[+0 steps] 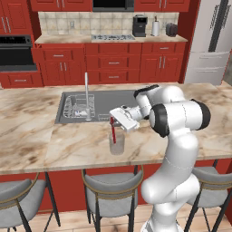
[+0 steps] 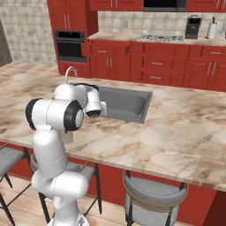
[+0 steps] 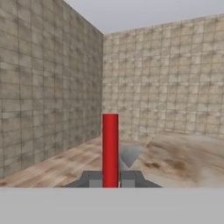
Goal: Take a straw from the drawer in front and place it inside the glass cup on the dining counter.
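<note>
Hand (image 1: pixel 113 118) pinches straw (image 1: pixel 113 130) upright between its fingertips; straw's lower end sits inside cup (image 1: pixel 117 142) on surface (image 1: pixel 68 142), sink (image 1: pixel 100 105) at 12 o'clock.

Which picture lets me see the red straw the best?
The hand view: the straw stands big and clear, pinched between the gripper's two dark tips. The left base view shows it small, its lower part down inside the glass cup. In the right base view the robot's arm hides it almost completely.
</note>
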{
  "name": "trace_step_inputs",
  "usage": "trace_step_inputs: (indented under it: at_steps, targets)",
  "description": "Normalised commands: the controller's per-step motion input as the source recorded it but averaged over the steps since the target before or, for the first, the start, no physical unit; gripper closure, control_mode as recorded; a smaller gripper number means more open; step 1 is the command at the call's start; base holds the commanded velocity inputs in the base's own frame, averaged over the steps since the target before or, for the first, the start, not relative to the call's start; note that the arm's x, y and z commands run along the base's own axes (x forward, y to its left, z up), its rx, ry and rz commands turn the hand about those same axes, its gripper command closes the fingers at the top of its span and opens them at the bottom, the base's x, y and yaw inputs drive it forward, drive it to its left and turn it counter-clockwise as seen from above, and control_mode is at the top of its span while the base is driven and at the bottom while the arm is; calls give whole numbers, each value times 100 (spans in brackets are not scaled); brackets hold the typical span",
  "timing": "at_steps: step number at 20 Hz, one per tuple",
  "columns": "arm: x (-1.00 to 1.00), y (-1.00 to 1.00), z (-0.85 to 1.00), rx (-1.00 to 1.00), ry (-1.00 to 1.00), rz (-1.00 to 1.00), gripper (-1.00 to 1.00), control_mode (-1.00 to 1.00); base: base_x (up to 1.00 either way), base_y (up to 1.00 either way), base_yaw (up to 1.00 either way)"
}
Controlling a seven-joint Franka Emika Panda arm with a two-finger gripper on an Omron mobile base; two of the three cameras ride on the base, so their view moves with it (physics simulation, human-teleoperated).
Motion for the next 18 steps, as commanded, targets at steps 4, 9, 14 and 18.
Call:
trace_step_inputs:
  at_steps: [4,9,14,18]
  targets:
    - [-54,0,0,0,-11,2,100,-100,0,0,0]
    - [-16,0,0,0,-9,1,100,-100,0,0,0]
    - [6,0,-7,0,-5,0,-100,-100,0,0,0]
    - [19,0,-8,0,-3,0,-100,-100,0,0,0]
